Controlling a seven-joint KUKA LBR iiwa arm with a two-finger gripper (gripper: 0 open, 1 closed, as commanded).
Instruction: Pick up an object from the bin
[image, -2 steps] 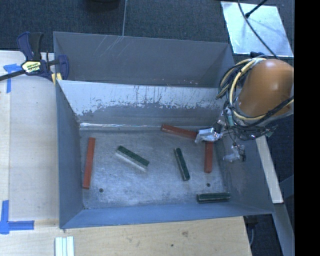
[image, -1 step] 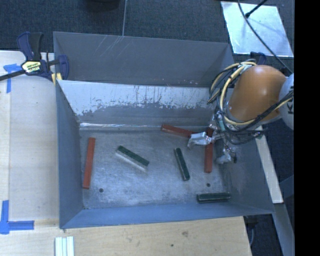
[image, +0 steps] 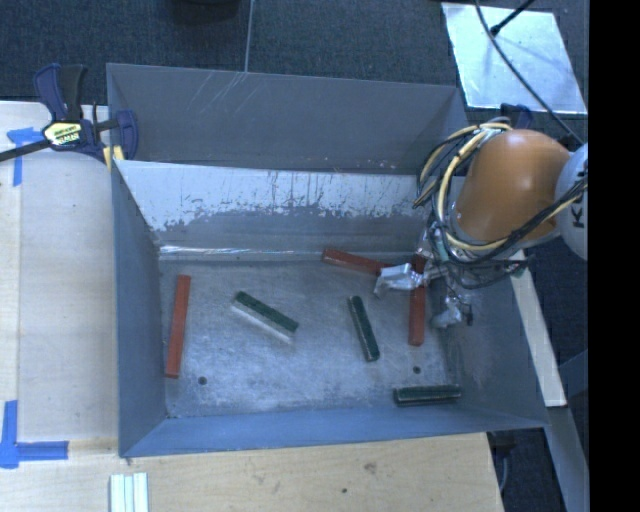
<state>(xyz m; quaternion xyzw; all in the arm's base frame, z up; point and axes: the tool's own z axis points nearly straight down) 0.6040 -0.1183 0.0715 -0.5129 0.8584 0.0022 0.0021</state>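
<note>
Orange-domed arm (image: 510, 185), end effector (image: 426, 296) over red stick (image: 416, 325); bin (image: 280, 130) — scattered sticks (image: 265, 313)

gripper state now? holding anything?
Gripper: cannot be told whether it is open or closed, or holding anything. It is low at the right side of the bin, at a short red stick.

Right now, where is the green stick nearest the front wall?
In the camera view, the green stick lies lower right in the bin, below the gripper.
</note>
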